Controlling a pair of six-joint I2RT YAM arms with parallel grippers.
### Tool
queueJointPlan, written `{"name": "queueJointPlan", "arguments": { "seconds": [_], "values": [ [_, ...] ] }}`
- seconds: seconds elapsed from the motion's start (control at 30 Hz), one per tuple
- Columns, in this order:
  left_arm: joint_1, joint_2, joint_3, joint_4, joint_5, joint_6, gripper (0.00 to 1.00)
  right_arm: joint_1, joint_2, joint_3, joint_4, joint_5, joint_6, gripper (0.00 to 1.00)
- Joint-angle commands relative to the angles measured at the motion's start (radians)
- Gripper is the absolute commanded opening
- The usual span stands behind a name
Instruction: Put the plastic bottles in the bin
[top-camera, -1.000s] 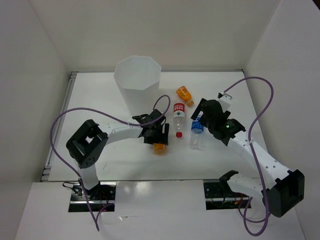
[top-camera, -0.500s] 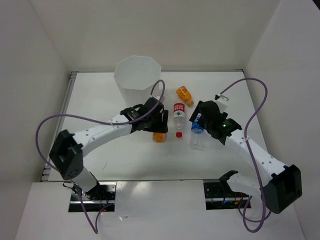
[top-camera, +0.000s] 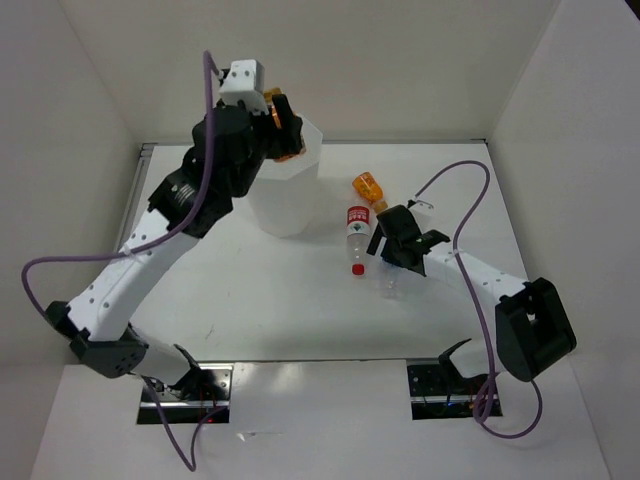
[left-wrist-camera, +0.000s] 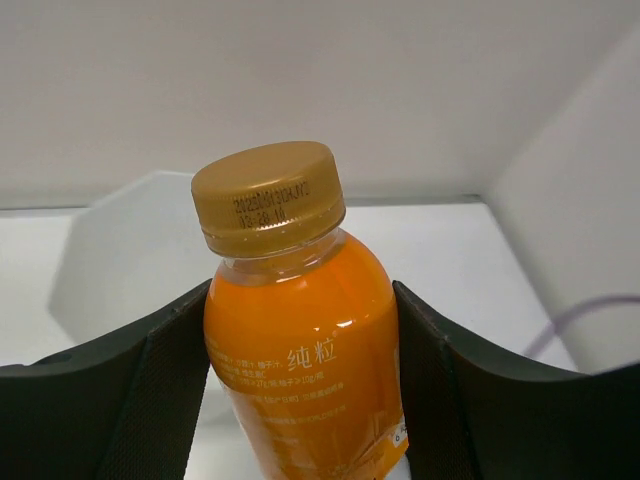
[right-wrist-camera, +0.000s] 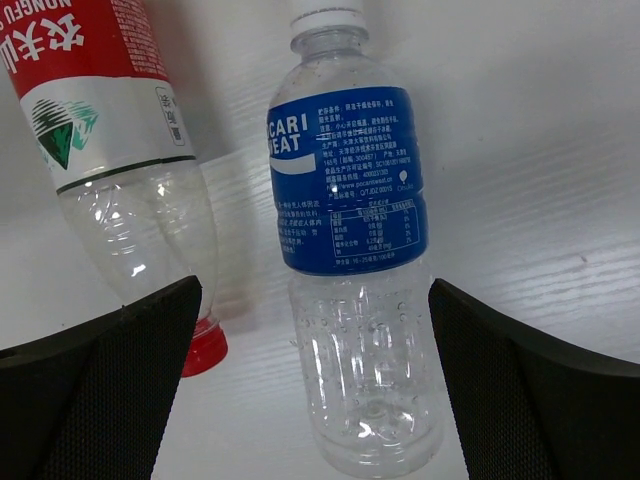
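Left gripper (top-camera: 279, 124), pinching an orange bottle (left-wrist-camera: 298, 340) near the bin's (top-camera: 285, 205) 12 o'clock rim, might drop it outside if opened early

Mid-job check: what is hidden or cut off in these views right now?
- Top view: inside of the bin, largely hidden by the left arm and left gripper.
- Top view: label of the blue-label bottle, under the right gripper.
- Left wrist: base of the orange bottle, cut by the bottom edge.
- Right wrist: base of the red-label bottle, cut by the top edge.
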Motion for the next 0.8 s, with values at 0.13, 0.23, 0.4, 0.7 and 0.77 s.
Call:
{"name": "queueJointPlan", "arguments": {
  "seconds": [0.13,0.23,0.4,0.7,0.77],
  "values": [
    [0.223,0.238,0.143,-0.013,-0.076,0.111,0.56,-0.007,0.016,-0.007,0.071,0.006,-0.002,1.00],
    [0.274,0.328,0.179,0.010,-0.013,0.101,0.56,-0.007,0.005,-0.016,0.071,0.006,-0.002,1.00],
    [0.337,0.420,0.230,-0.002,0.063,0.101,0.72,-0.007,-0.042,-0.025,0.071,0.015,-0.002,1.00],
    [0.351,0.411,0.184,0.010,0.165,0.076,1.00,-0.007,-0.059,-0.035,0.071,0.024,-0.002,1.00],
    [0.351,0.373,0.184,0.010,0.174,0.085,1.00,-0.007,-0.048,-0.035,0.081,0.015,-0.002,1.00]
  ]
}}
